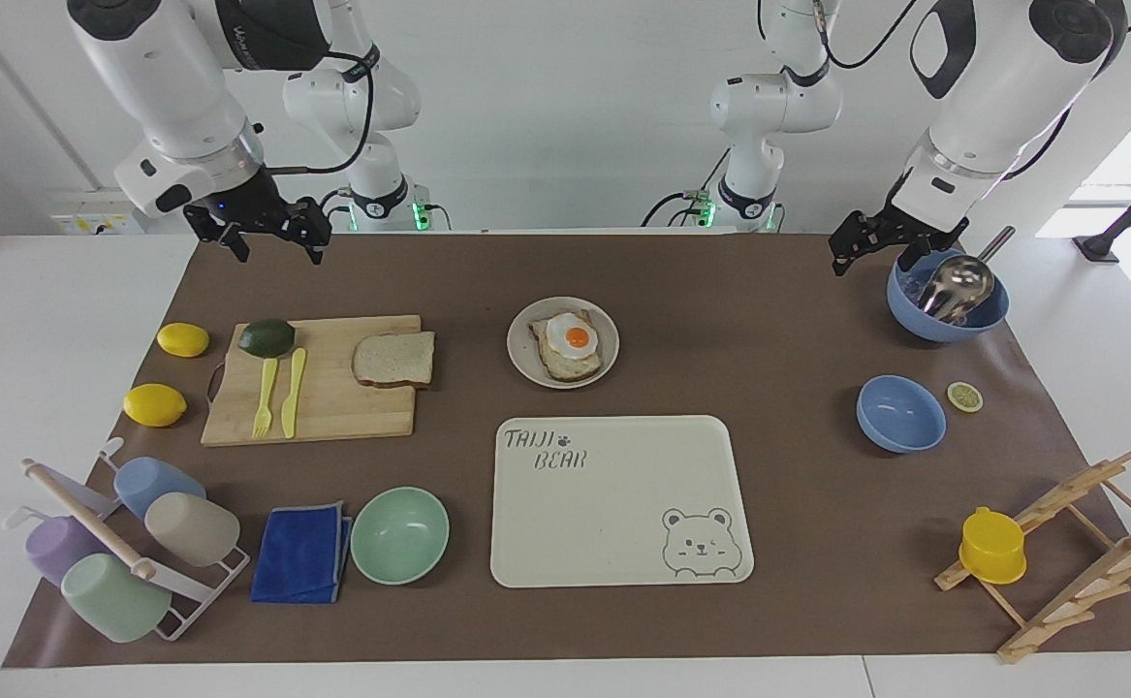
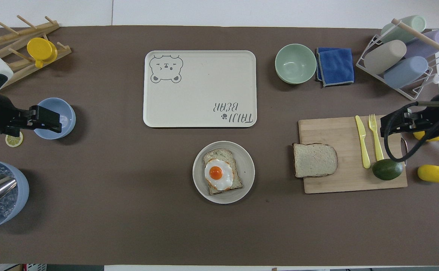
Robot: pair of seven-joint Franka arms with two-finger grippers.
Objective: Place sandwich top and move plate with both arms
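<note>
Right gripper [image 1: 274,237]: you have the black two-finger tool raised over the brown mat, fingers spread, holding nothing.
Left gripper [image 1: 880,250]: waits high over the small blue bowl; grip unreadable.
Plate [image 1: 522,361]: your small round beige-grey plate carries egg toast [image 1: 568,344], mid-table.
Sandwich top [image 1: 393,359]: plain crusted bread slice on the wooden board [image 1: 352,412].
Tray [image 1: 613,504]: cream rectangular bear tray, farther out than the plate.

My worktop [image 1: 769,320] wears a matt brown paper-like sheet. The cutting board [image 1: 332,407] is pale wood with visible grain; the sandwich top [image 1: 393,358] looks porous and rough. The plate [image 1: 522,359] is smooth and matt, the scoop [image 1: 956,284] shiny metal, the blue cloth [image 1: 299,553] soft.
</note>
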